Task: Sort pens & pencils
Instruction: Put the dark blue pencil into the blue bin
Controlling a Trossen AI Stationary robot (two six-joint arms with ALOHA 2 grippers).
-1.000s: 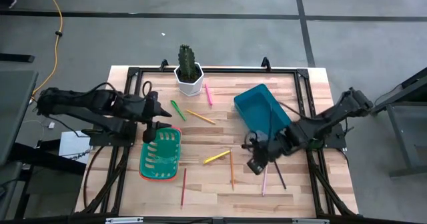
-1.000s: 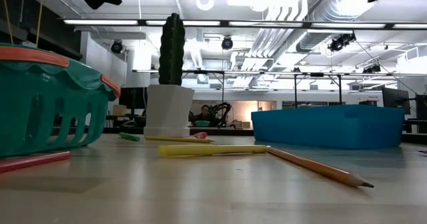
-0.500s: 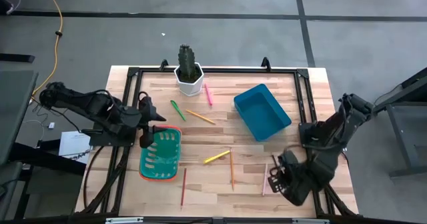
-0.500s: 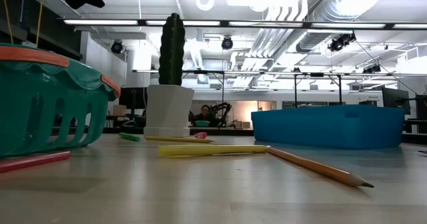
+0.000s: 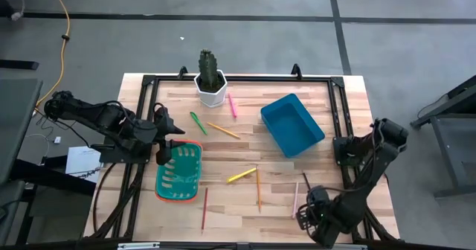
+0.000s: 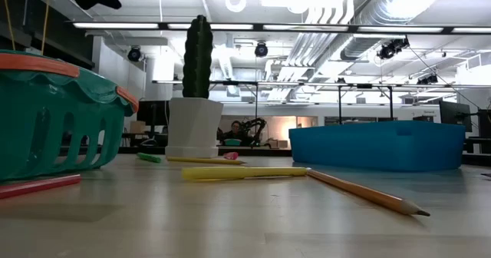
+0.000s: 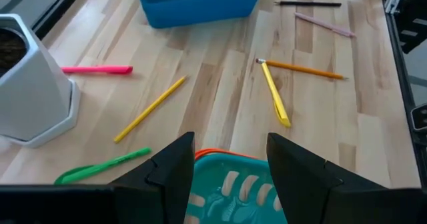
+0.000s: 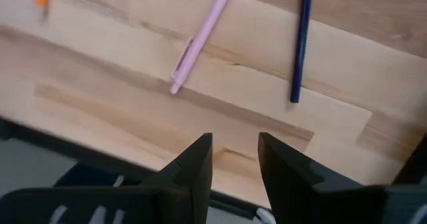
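Pens: four on the table, green, pink, yellow, lilac, unmoved. Pencils: four loose, unmoved. Right gripper: withdrawn to the near edge beside the lilac pen, jaws apart, empty. Left gripper: over the basket rim, jaws apart, empty. One bin.

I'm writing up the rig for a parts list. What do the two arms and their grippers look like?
Both arms are dark, almost black, jointed links. The left arm and the right arm each end in a two-finger gripper. The left gripper has broad, flat black fingers with angled tips; the right gripper looks the same. No markings are visible.
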